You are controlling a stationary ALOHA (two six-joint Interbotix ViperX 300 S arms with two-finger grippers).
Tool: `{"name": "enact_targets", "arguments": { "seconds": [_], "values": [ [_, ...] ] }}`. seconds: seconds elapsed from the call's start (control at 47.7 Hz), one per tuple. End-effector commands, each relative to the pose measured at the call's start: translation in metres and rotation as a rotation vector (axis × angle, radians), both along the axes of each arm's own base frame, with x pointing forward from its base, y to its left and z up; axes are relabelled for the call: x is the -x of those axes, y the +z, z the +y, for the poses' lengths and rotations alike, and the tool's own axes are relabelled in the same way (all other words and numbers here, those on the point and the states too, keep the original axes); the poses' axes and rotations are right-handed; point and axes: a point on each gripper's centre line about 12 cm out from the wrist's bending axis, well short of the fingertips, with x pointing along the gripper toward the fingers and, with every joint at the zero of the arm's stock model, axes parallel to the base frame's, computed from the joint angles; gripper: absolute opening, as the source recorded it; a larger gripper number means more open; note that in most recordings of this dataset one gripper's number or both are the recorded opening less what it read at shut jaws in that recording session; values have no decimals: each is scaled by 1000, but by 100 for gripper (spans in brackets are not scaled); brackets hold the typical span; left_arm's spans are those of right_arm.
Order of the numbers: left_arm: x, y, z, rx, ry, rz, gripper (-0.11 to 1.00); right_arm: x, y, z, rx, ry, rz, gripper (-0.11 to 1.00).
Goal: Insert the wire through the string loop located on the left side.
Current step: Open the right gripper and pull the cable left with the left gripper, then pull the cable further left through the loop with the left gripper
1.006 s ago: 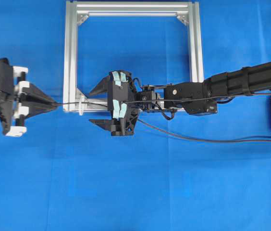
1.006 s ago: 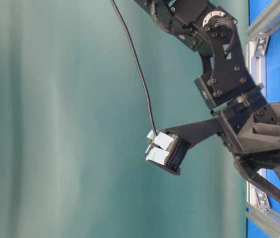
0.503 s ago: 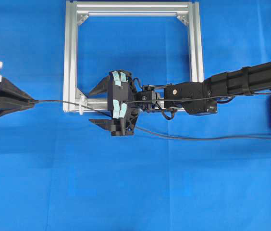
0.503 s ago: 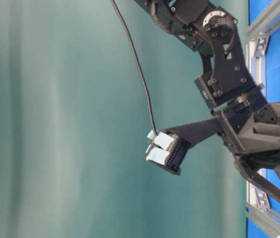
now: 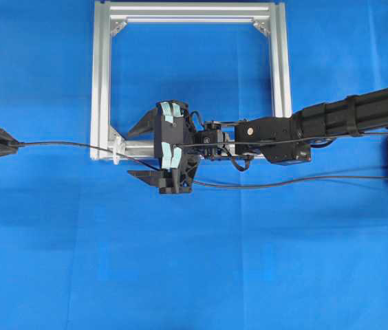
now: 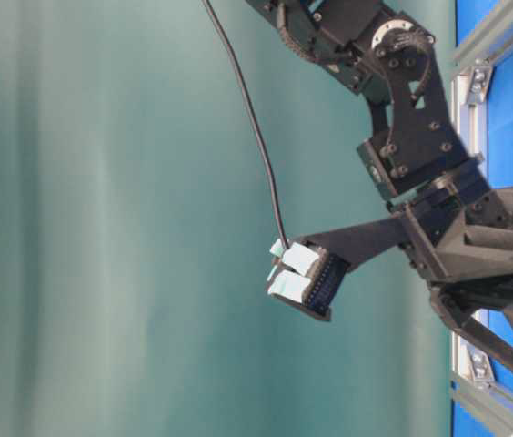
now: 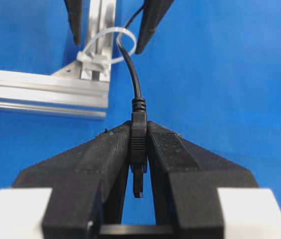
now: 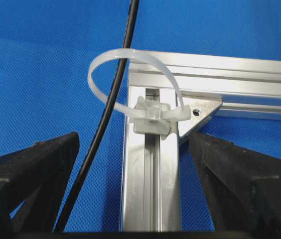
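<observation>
The left gripper, fingers pinching the wire's plug, has drawn back to the frame edge, pulling the wire further through the string loop; insertion appears achieved; the right gripper stays spread.

Left gripper pulls back, drawing the wire out

The left gripper, clamped on the plug of the wire, has withdrawn leftward until only its tips show at the overhead view's edge; behind it, the wire now stretches longer through the string loop, and its slack has straightened.
</observation>
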Motion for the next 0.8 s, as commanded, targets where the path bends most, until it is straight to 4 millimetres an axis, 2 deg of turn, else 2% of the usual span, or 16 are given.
{"name": "enact_targets", "arguments": {
  "seconds": [0.0,0.712,0.775],
  "values": [
    [-2,10,0,-7,-3,-22,8,-4,26,1,-1,-1,-61,96],
    [-7,5,-2,-18,-17,-36,9,-4,27,-1,2,-2,-64,96],
    [-7,6,-2,-12,-14,-39,19,-4,26,-1,2,-2,-63,96]
  ]
}}
